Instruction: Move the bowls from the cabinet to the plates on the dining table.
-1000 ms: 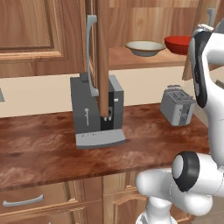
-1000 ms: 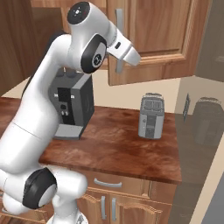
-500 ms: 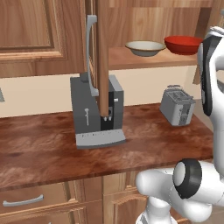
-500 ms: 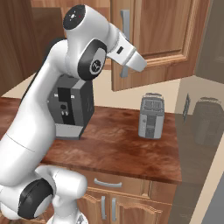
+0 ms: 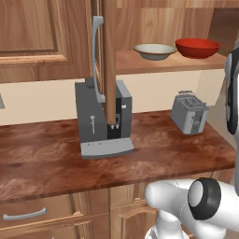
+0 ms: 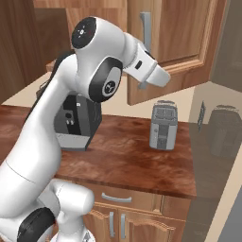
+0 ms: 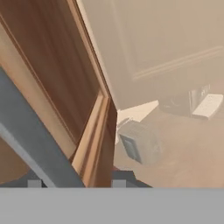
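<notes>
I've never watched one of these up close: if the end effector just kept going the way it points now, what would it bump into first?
Most likely the grey bar handle and the open cabinet door right in front of its fingertips. The toaster lies beyond them, though depth is hard to judge.

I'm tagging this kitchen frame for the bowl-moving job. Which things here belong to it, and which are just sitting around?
Part of the job:
- cream bowl on the cabinet shelf
- red bowl beside it
- cabinet, both doors swung open
- claw, at the right door's grey handle

Just sitting around:
- coffee machine on the counter
- toaster
</notes>
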You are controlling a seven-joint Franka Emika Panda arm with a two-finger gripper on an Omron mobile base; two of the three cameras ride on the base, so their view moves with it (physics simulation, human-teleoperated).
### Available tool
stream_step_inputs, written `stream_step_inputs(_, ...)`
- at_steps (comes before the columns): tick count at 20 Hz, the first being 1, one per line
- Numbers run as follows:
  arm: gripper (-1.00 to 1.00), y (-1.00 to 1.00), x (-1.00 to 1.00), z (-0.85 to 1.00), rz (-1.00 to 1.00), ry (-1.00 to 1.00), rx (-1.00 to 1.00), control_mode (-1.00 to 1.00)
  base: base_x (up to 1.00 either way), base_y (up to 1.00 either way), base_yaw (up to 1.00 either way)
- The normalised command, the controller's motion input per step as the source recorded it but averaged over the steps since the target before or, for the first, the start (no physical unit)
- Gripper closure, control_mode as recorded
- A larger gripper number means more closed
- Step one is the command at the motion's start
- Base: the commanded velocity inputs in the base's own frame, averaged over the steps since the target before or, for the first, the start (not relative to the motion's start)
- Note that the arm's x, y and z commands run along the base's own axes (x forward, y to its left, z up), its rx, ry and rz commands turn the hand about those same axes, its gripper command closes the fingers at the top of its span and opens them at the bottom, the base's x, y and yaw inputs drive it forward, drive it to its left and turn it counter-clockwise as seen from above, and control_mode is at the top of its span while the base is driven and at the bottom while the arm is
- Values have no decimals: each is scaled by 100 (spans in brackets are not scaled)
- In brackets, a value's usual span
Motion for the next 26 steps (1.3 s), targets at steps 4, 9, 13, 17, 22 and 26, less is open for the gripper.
stream_step_inputs(4,100,-94,-30,-17,-11,3,0,-100,0,0,0)
stream_step_inputs(9,100,-69,-15,-5,-7,0,0,-100,0,0,0)
stream_step_inputs(13,100,-7,0,0,-1,0,1,-100,0,0,0)
stream_step_inputs(17,-100,0,0,0,0,0,0,-100,0,0,0)
stream_step_inputs(22,-100,0,0,0,0,0,0,-100,0,0,0)
stream_step_inputs(26,-100,1,-42,0,0,0,0,-100,0,0,0)
